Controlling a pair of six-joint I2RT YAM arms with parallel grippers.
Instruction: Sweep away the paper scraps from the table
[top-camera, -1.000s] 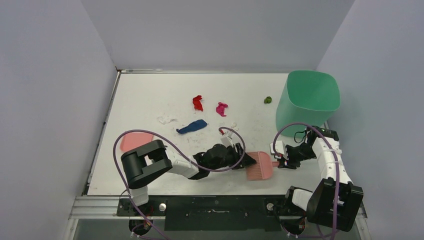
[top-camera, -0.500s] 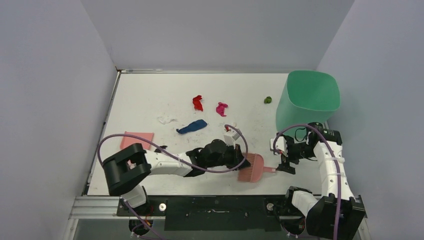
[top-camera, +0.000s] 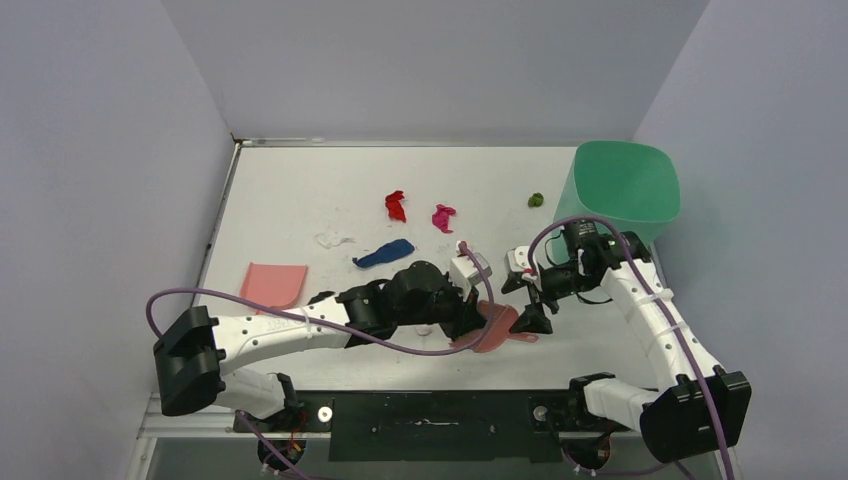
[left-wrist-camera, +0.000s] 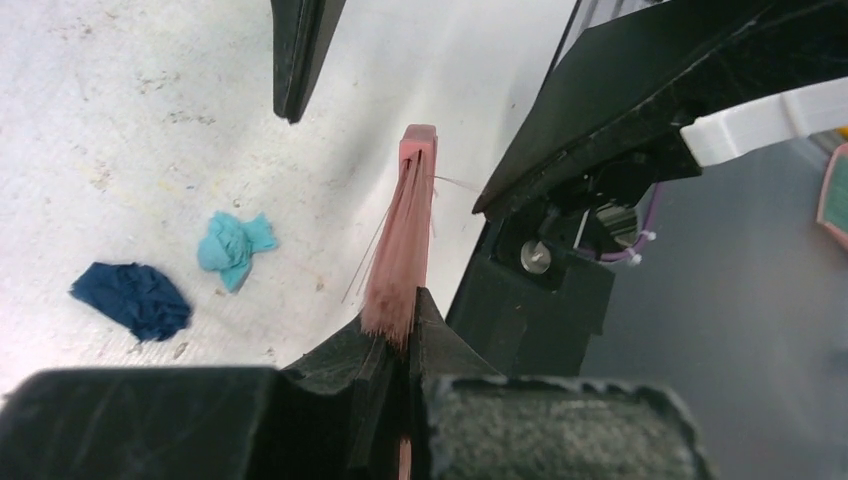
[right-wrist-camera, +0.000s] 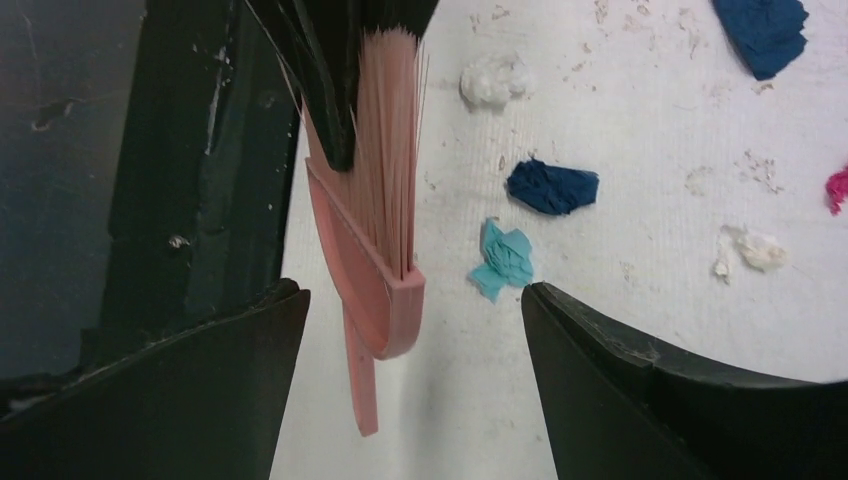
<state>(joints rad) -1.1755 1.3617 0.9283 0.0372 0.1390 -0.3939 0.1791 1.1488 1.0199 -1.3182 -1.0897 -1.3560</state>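
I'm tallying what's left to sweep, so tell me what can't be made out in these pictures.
Top view: the cyan scrap and small dark blue scrap are hidden, apparently under the left arm; only the wrist views show them.
Left wrist view: the left gripper covers the part of the pink brush it clamps.
All views: whether the brush's tip touches the table cannot be told.

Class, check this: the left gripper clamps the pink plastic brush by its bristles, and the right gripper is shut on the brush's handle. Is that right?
No. The right gripper is open: the right wrist view shows its fingers spread wide, either side of the pink plastic brush. The left gripper does clamp the bristles.
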